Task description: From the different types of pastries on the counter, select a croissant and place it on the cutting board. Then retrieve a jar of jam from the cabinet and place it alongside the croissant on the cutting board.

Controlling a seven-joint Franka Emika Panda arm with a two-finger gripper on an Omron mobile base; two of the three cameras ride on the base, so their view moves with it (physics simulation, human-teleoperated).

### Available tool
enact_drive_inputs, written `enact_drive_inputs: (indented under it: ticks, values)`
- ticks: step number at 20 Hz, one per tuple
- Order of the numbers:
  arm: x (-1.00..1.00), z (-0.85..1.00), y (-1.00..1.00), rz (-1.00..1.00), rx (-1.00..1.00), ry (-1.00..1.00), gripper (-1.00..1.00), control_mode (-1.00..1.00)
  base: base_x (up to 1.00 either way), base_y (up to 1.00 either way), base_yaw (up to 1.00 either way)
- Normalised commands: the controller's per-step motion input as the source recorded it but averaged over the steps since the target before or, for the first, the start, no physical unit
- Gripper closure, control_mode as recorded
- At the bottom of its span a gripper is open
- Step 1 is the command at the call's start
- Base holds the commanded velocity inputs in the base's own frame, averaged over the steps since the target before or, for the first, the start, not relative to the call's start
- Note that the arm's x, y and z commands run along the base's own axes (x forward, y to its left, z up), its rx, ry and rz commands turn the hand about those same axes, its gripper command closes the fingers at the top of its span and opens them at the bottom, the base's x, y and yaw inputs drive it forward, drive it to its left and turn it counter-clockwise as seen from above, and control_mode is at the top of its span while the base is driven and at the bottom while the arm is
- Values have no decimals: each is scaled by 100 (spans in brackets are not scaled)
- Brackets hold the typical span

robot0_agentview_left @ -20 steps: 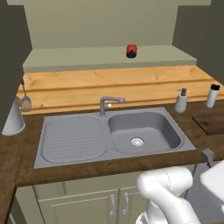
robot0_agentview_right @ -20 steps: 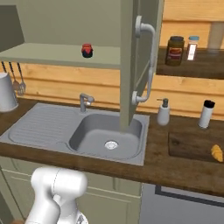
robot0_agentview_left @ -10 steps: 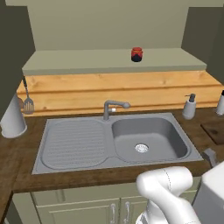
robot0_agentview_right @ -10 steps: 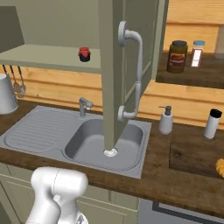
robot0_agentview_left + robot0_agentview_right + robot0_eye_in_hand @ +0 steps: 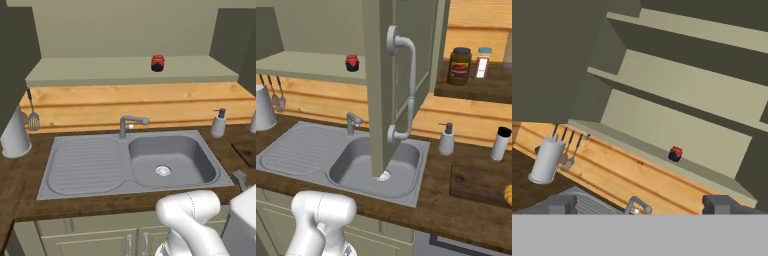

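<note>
Jam jar is standing upright on the lowest shelf of the open cabinet, above the sink and to the right of the tap. Hand is pointing at the cabinet with its fingers spread wide and holding nothing. From the hand, the jar is lying well ahead and slightly right of centre. Croissant is resting on the cutting board on the desk.

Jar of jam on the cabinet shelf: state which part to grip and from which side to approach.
Grip the jar of jam around its round dark body, just below the red lid, probably coming in level from the open front of the cabinet. It stands upright and alone on the lowest shelf, and in the hand view another shelf runs above it, so a grasp from above looks cramped. The gripper is open.
</note>
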Motion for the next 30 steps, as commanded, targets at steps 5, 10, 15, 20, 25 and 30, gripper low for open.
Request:
enact_drive_inputs:
  ticks: [5, 10, 15, 20, 25, 30]
  values:
    - [0, 0, 0, 0, 0, 0, -100, 100, 13, -5, 2]
    - [0, 0, 0, 0, 0, 0, -100, 100, 0, 0, 0]
    - [0, 0, 0, 0, 0, 0, -100, 100, 0, 0, 0]
    - [0, 0, 0, 0, 0, 0, -100, 100, 0, 0, 0]
    - [0, 0, 0, 0, 0, 0, -100, 100, 12, -4, -3]
    - [0, 0, 0, 0, 0, 0, -100, 100, 65, -14, -3]
